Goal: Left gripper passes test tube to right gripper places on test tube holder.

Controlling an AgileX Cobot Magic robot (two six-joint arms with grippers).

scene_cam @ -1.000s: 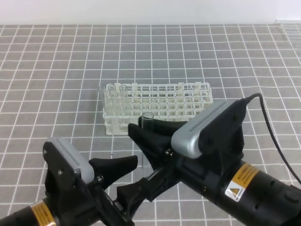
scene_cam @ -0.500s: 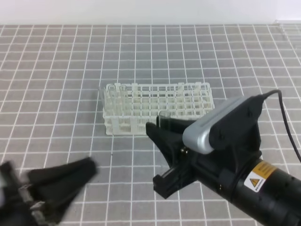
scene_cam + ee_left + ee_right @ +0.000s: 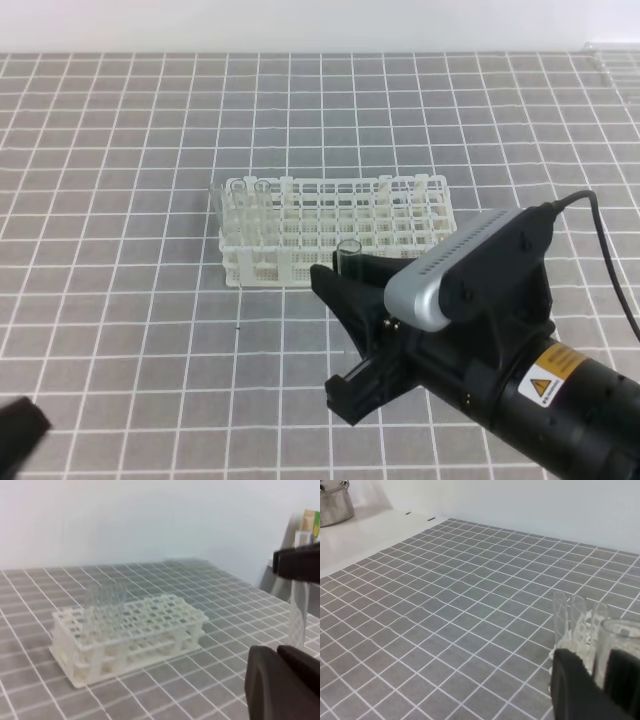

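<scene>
**Right gripper holds the tube near the rack**

The right gripper (image 3: 345, 285) is clamped on a test tube (image 3: 348, 256), which stands upright between its black fingers with the open rim poking out above them. From the right wrist view, the rim sits between the two fingers (image 3: 570, 680), with glass showing on either side.

The tube hangs just in front of the rack (image 3: 335, 228), a white lattice on the grey tiled mat (image 3: 120, 200). A few other tubes (image 3: 240, 205) stand at the rack's left end.

The left gripper (image 3: 280, 680) is well back from the rack, low at the near left, its fingers pressed together on nothing.

The tube looks light, stiff, smooth and breakable, so I would expect it to slip or crack under a careless squeeze. The upper body, below the rim, seems the sensible place to hold, leaving the rounded bottom free to enter a hole.
</scene>
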